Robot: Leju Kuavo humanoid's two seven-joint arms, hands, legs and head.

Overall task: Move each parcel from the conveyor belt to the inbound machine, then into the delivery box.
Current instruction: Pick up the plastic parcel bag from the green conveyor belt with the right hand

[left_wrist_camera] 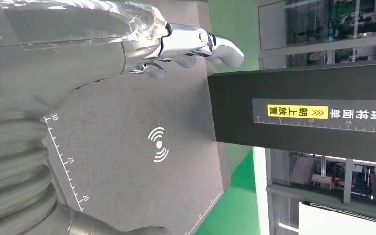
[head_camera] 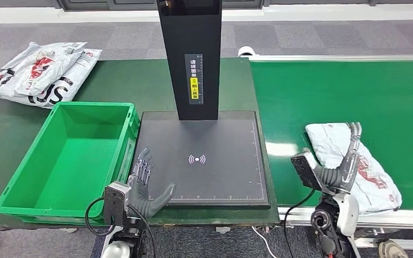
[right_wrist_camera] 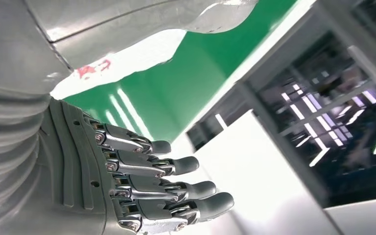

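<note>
- Left hand: I see it spread flat, thumb out, holding nothing, over the near left corner of the machine plate, beside the box.
- Left wrist view: fingers extended above the plate, near the black post.
- Right hand: fingers apart and stretched out, over the parcel; I cannot tell if they touch it. Nothing gripped.
- Right wrist view: fingers straight, slightly parted.
- Parcel lies flat on the belt, near its front edge.
- More parcels stacked on the dark surface behind the box.
</note>
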